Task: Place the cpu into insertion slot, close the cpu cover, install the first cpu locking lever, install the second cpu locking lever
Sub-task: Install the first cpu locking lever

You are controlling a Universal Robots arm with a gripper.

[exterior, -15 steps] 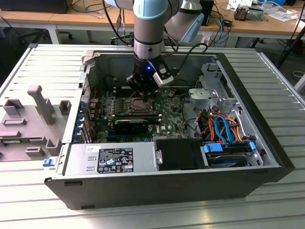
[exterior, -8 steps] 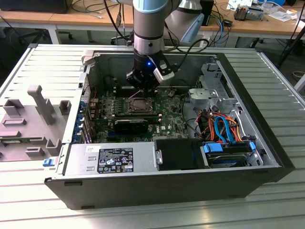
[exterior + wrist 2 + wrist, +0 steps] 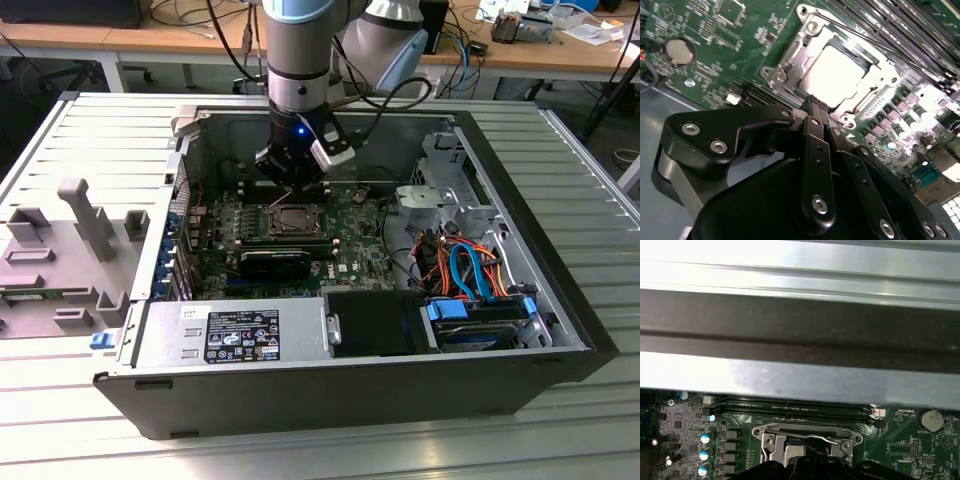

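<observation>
Inside the open computer case, the insertion slot (image 3: 293,220) sits on the green board. The cpu (image 3: 840,75) lies in it with its bright silver top showing. The cpu cover (image 3: 790,57) lies flat around the chip as a metal frame. A thin locking lever (image 3: 855,32) runs along one side of the frame, and in the first wrist view a lever rod (image 3: 810,438) crosses the cover (image 3: 770,442). My gripper (image 3: 815,103) is shut with nothing between its fingers, its tip at the socket's edge. In the exterior view the gripper (image 3: 293,185) hangs just above the slot.
Long black memory slots (image 3: 790,407) run beside the socket, under the case wall (image 3: 800,315). A coin battery (image 3: 680,50) sits on the board. A power supply (image 3: 240,330) and a drive cage with cables (image 3: 470,270) stand near the case's front. A grey fixture (image 3: 60,260) lies at the exterior view's left.
</observation>
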